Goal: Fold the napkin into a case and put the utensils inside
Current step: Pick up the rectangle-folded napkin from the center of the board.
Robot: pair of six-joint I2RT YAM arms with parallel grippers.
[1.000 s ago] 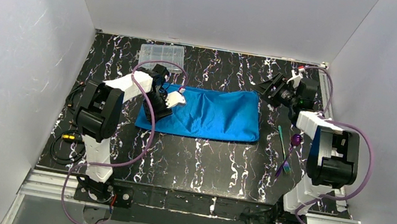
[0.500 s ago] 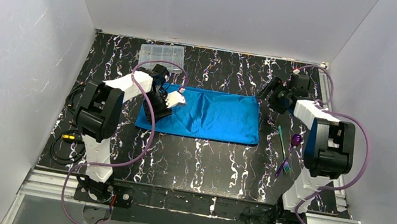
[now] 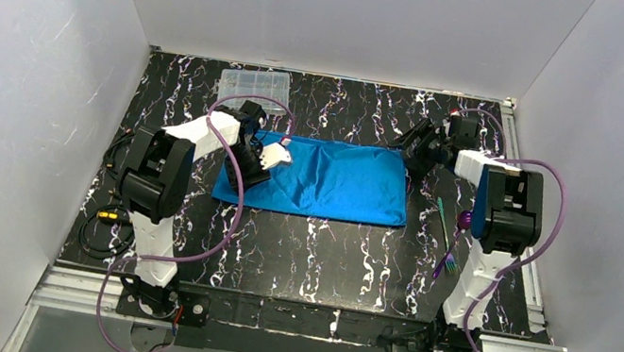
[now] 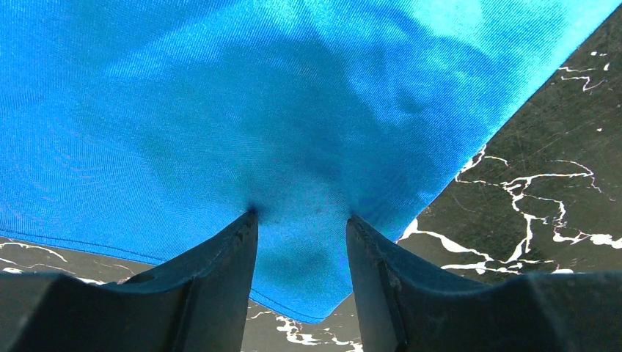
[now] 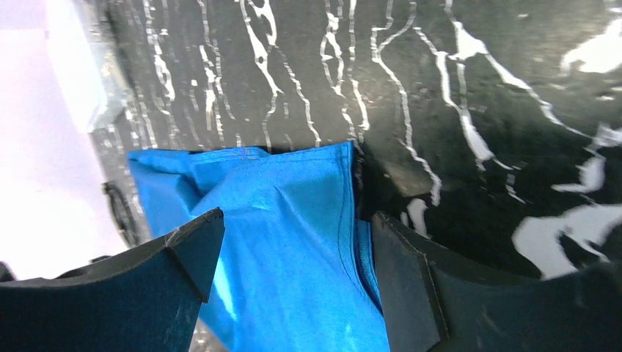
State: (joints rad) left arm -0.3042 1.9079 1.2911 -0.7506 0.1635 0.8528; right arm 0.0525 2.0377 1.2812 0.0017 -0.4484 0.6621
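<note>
From above, we see the napkin (image 3: 331, 181) lying flat as a wide blue rectangle in the middle of the dark marble table (image 3: 324, 250). The left gripper (image 3: 258, 163) is down on its left end and the right gripper (image 3: 412, 152) is at its far right corner. The utensils (image 3: 452, 233), green and purple, lie on the table just right of the napkin, apart from it. A clear box (image 3: 254, 86) stands at the far edge. In the left wrist view, the left gripper (image 4: 301, 216) has its jaws half apart. Both fingers (image 4: 224, 264) press their tips on the napkin (image 4: 293, 103) near one corner, and the cloth shows in the gap. We see no cloth pinched between them. In the right wrist view, the right gripper (image 5: 297, 218) stands wide. It is above the corner of the napkin (image 5: 286, 249), where layered edges show, and it holds nothing.
</note>
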